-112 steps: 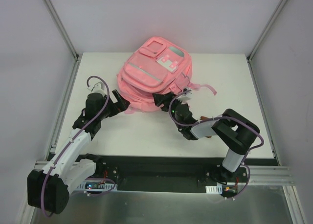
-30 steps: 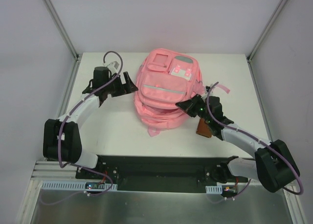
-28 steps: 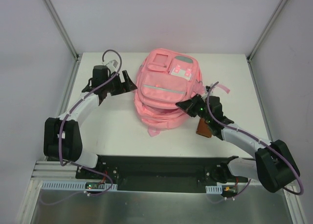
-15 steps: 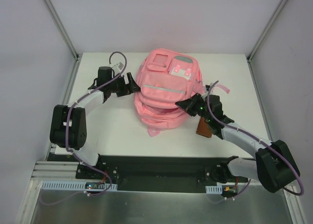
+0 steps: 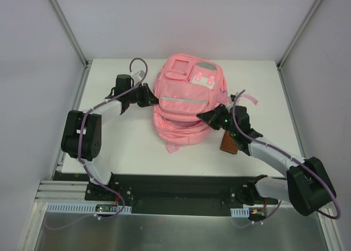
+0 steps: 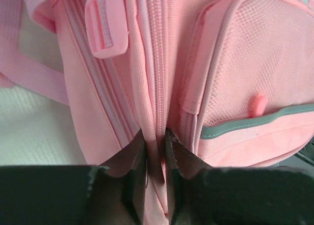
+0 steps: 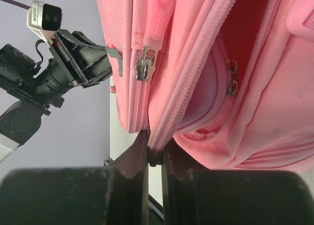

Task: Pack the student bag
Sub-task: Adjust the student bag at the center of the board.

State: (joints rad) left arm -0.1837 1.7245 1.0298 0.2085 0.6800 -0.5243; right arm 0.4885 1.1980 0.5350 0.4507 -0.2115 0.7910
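Bag point(image 5: 186, 106) pinched from both sides
Top: at the table's point(image 5: 126, 144) far edge, left gripper point(image 5: 153, 100) at its left side, right gripper point(image 5: 204, 118) at its near right. Left wrist: fingers point(image 6: 131, 161) squeeze a zip seam. Right wrist: fingers point(image 7: 138, 156) clamp a zip edge

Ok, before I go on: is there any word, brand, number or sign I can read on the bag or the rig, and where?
Only the text on the pink zip pull can be read, in the right wrist view.
student bag: no other word or brand shows.
grey-green patch: pale square marks, too small to read.
pink zip pull: raised letters, like "COCO".
white strip by the right arm's base: too small to read.
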